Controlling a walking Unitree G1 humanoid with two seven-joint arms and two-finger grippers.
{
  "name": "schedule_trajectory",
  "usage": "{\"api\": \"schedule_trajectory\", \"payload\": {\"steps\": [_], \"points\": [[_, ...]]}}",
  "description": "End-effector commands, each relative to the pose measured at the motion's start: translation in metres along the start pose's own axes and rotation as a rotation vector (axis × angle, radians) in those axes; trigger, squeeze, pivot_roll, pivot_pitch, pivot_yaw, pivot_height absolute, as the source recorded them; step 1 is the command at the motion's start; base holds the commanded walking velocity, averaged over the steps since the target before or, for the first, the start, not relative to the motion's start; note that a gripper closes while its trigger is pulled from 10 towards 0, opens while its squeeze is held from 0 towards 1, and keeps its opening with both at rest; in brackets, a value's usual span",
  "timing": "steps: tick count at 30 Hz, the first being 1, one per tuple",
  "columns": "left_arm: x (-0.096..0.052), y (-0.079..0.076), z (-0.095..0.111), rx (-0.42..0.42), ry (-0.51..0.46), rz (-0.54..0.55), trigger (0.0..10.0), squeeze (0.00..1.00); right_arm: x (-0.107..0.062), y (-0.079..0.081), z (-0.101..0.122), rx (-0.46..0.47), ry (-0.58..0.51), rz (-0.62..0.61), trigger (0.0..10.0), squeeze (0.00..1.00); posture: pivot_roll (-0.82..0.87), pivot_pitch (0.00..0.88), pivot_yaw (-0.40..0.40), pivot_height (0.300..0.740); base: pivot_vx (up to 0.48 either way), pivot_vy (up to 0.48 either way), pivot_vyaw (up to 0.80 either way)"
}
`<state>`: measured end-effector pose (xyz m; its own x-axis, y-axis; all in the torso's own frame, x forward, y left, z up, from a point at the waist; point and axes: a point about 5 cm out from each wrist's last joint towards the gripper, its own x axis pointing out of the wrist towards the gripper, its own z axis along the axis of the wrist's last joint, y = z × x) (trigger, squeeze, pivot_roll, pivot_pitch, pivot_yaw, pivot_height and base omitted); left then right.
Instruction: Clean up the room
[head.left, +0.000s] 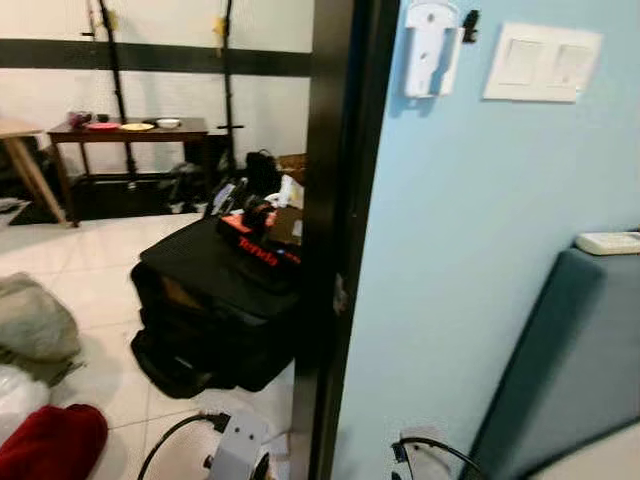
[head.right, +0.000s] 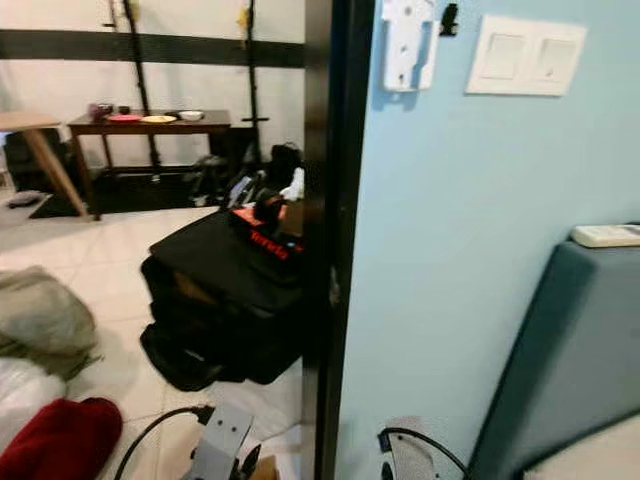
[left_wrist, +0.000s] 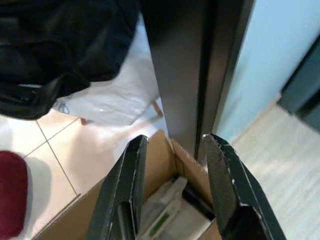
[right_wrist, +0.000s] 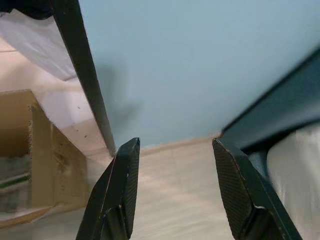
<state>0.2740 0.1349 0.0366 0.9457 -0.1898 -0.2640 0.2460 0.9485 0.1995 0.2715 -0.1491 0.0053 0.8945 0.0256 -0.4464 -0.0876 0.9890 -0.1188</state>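
- Two claws hang low near the dark door frame: the left claw is released, its black fingers spread above an open cardboard box with papers inside; the right claw is also released, fingers apart over pale flooring beside the light blue wall
- Close on the robot's left, a dark red cloth lies on the tiled floor, with a grey-green bundle just beyond it
- On the right, a dark grey panel leans up near the wall, a white remote-like object resting on its top edge
- Past the door frame a big black bag sits on the floor, with a black-and-red item on top
- Higher on the wall are a white holder and a double light switch
- Farthest back, a dark wooden tabletop by the white wall carries plates and a bowl
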Motion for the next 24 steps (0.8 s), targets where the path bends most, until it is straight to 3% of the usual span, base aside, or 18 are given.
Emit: {"api": "schedule_trajectory", "payload": {"steps": [1, 24], "points": [[0.0001, -0.0014, 0.0001, -0.015, -0.001, 0.001, 10.0, 0.00, -0.0012, -0.0046, -0.0052, 0.016, 0.026, -0.015, 10.0, 0.00, 0.00, 0.087, -0.020, 0.740, 0.000, 0.000, -0.80], [-0.0014, -0.0016, 0.0007, -0.019, -0.007, 0.001, 10.0, 0.00, -0.0016, -0.0067, -0.0034, 0.025, 0.033, -0.035, 10.0, 0.00, -0.01, 0.096, -0.008, 0.740, 0.000, 0.000, -0.80]]}}
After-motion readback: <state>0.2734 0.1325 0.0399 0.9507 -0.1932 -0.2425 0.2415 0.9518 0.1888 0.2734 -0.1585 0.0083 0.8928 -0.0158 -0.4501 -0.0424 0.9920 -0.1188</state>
